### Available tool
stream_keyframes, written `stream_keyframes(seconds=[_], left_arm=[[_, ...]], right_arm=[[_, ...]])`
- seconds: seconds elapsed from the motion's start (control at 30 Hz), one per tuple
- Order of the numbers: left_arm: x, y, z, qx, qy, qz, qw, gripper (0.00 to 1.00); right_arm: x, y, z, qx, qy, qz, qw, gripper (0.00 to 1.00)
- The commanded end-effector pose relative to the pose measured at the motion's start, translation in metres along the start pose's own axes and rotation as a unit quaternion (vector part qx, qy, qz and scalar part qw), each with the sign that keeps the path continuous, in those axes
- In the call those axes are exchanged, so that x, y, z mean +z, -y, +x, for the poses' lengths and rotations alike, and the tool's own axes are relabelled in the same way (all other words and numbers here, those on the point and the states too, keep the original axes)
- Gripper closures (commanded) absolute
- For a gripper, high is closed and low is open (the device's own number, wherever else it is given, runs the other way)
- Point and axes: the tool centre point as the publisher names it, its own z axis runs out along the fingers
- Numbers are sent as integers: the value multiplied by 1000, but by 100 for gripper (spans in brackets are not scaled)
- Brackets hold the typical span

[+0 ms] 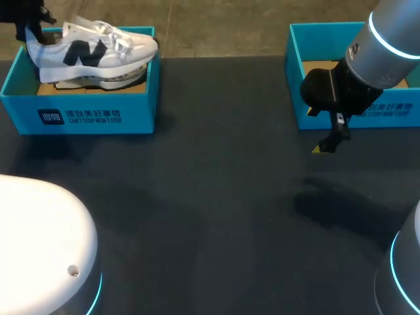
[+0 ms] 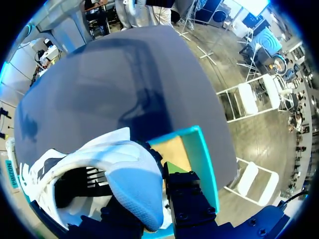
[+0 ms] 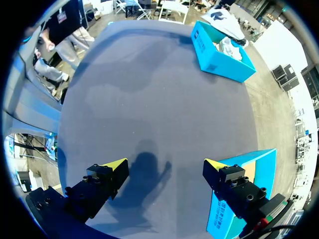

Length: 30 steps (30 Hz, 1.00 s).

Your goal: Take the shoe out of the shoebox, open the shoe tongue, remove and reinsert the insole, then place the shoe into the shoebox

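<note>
While the shoe [image 1: 92, 52] is sitting high and tilted in its shoebox [image 1: 79, 117] at the far left of the worktop [image 1: 210, 197], with its sole showing above the front wall, it is reading to me as a shoe being lifted out rather than one at rest. The left gripper [image 1: 31, 25] is holding it by the heel, and in the left wrist view its fingers are pinching the heel collar from two sides. That hold is probably leaving the laces and tongue free for the later steps. The right gripper [image 3: 165, 163] is hanging over bare worktop just in front of a second shoebox [image 1: 394, 113], well apart from the shoe. Its fingers are spread wide and gripping nothing, likely waiting to steady the shoe.
</note>
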Motion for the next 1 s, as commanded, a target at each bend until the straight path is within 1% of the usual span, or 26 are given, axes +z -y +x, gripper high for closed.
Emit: stream_keyframes(seconds=[0.03,0.27,0.3,0.5,0.6,0.73,0.83,0.87,0.9,0.97,1.0], left_arm=[[-5,27,-24,-6,-32,-16,999,100],[-13,56,-56,-23,-41,-8,999,100],[-14,58,-59,-25,-41,-9,999,100],[-20,79,-89,-36,-51,-12,998,100],[-23,85,-99,-35,-55,1,998,100],[-26,97,-119,-33,-52,3,998,100],[-29,103,-130,-18,-39,6,999,100],[-29,105,-133,-11,-26,8,1000,100],[-28,106,-137,-23,-36,7,999,100],[-26,108,-146,-7,-21,10,1000,100],[-25,109,-149,-10,-25,10,1000,100]], right_arm=[[1,-1,0,1,1,1,1000,0],[1,-1,0,1,1,1,1000,0],[1,-1,0,1,1,1,1000,0],[1,-1,0,1,1,1,1000,0],[1,-1,0,1,1,1,1000,0],[1,-1,0,1,1,1,1000,0],[1,-1,0,1,1,1,1000,0],[1,-1,0,1,1,1,1000,0],[1,-1,0,1,1,1,1000,0],[1,-1,0,1,1,1,1000,0],[1,-1,0,1,1,1,1000,0]])
